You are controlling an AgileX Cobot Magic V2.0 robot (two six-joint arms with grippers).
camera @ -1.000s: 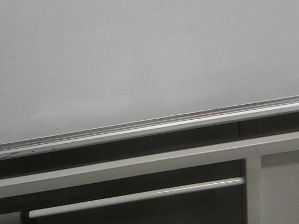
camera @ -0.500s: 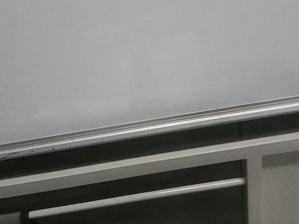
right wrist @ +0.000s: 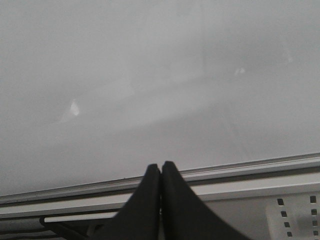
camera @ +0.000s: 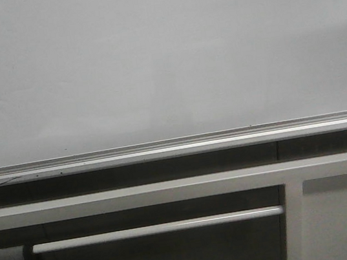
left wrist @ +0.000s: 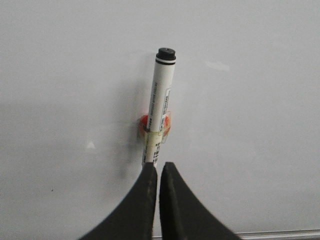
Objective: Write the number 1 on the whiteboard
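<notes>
Facing the whiteboard, you see from the front camera only its pale, glossy face, with no stroke on it; the number 1 is not visible in any view. The silver tray rail runs along the board's lower edge. Below it sits a white-framed cabinet with a horizontal bar handle. Neither arm shows in the front view.

Left wrist camera: your left gripper has its dark fingers nearly together, clamped on the lower end of a white marker. The marker's black rear end points away from the board toward the camera, its writing end down by the fingers; contact with the board cannot be confirmed. A printed label runs down the barrel. A band of clear tape and a small orange-red piece wrap the barrel just above the fingers. The marker's soft shadow lies on the board beside it. The board around the tip is unmarked.

Right wrist camera: your right gripper has its fingers pressed together with nothing between them. It hangs in front of the board's lower part, with the tray rail crossing just beyond the fingertips and a perforated pale panel beneath it.
</notes>
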